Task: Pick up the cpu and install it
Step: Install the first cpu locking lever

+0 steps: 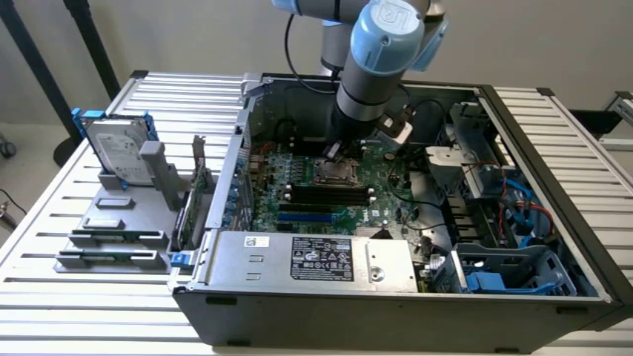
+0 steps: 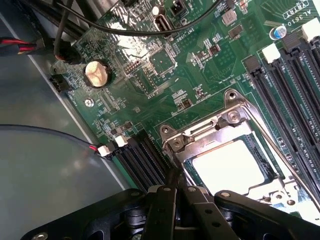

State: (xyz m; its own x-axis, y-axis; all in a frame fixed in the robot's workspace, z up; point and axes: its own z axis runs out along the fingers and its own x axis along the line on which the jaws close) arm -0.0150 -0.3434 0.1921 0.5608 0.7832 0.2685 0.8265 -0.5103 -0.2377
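The cpu (image 2: 227, 167) lies flat in the motherboard socket, its bright silver top showing through the window of the metal retention frame (image 2: 220, 122). My gripper (image 2: 175, 192) is shut, dark fingers pressed together with nothing visible between them, right beside a corner of that frame. In the exterior view the gripper (image 1: 334, 153) hangs at a tilt inside the open computer case (image 1: 554, 185), just above the socket (image 1: 334, 176), which the arm partly hides.
Black memory slots (image 2: 295, 75) run beside the socket. A coin battery (image 2: 96, 71) and cables (image 2: 55, 47) lie by the case wall. Outside the case, on the exterior view's left, a hard drive in a blue bracket (image 1: 117, 152) stands on a grey parts tray (image 1: 109, 222). The power supply (image 1: 316, 259) sits at the case front.
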